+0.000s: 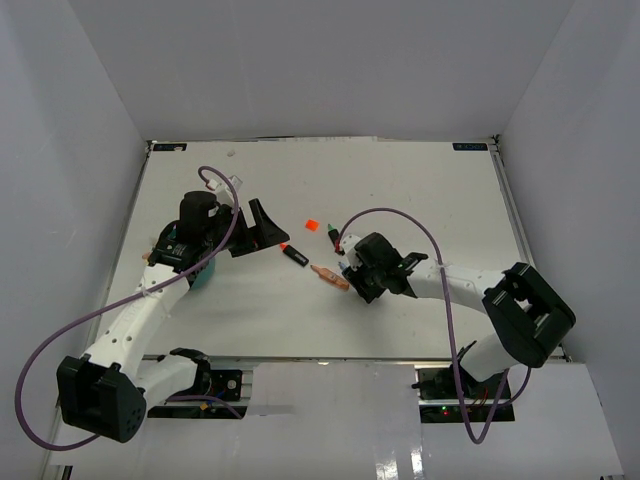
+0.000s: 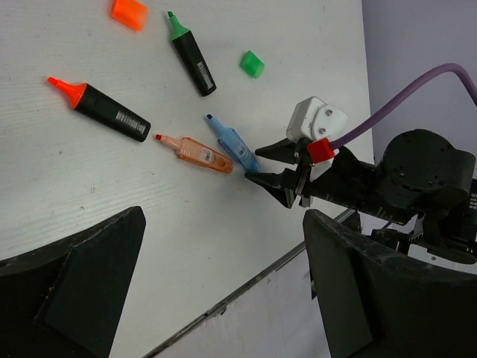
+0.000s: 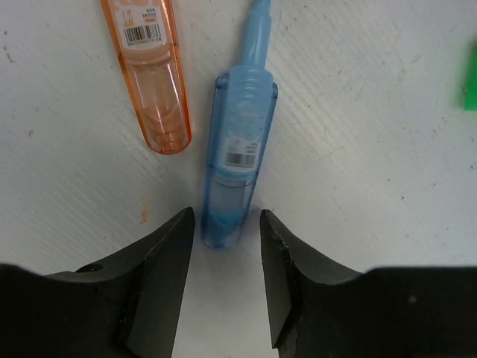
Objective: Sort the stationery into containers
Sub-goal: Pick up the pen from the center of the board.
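My right gripper (image 3: 223,224) is open, low over the table, with the rear end of a translucent blue pen (image 3: 238,149) just between its fingertips. A translucent orange pen (image 3: 149,74) lies beside it on the left. In the left wrist view I see both pens (image 2: 231,143) (image 2: 195,153), a black marker with an orange tip (image 2: 97,110), a black marker with a green tip (image 2: 191,54), an orange square (image 2: 130,13) and a green square (image 2: 252,63). My left gripper (image 1: 268,232) is open and empty, left of the items. The teal tub (image 1: 203,277) is mostly hidden under my left arm.
The white table's near edge (image 2: 223,298) runs below my left gripper. The right arm's purple cable (image 1: 400,215) loops over the middle of the table. White walls close in the back and both sides.
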Robot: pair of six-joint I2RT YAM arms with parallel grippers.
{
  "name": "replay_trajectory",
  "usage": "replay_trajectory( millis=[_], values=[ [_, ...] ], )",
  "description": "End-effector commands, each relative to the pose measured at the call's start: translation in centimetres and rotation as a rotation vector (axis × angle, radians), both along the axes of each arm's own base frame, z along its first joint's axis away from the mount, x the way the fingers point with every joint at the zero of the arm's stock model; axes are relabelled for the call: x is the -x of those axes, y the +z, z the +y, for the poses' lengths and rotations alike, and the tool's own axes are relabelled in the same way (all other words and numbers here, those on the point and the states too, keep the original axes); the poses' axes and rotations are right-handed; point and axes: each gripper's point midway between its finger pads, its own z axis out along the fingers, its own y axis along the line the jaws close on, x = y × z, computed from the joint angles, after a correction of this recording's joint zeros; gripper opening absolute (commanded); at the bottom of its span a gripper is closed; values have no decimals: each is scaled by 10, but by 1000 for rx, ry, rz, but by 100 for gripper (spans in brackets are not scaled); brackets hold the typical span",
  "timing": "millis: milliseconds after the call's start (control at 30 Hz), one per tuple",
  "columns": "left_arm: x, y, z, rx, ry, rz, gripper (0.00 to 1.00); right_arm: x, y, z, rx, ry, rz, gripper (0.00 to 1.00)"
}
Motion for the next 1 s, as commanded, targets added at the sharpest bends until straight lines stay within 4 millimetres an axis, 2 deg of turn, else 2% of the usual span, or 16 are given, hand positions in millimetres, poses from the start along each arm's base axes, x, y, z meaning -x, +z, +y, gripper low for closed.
replay_trajectory(
  millis=[0,167,500,700,800,967],
  values=[
    [6,6,-2,9,-27,-29,98,-1,3,6,0,46,19,47],
    [7,6,-2,9,-26,-28,98,0,-2,1,19,35,26,43],
    [10,6,-5,34,-38,-5,98,-3,9,-7,5,-29,-17,25],
    [16,8,-17,84,-51,28,98,-5,42,-4,-76,-64,-74,21],
    [18,7,-28,110,-58,49,98,-7,73,2,-162,-67,-127,20],
    [16,4,-42,138,-50,74,98,-9,111,8,-246,-63,-182,18]
  ],
)
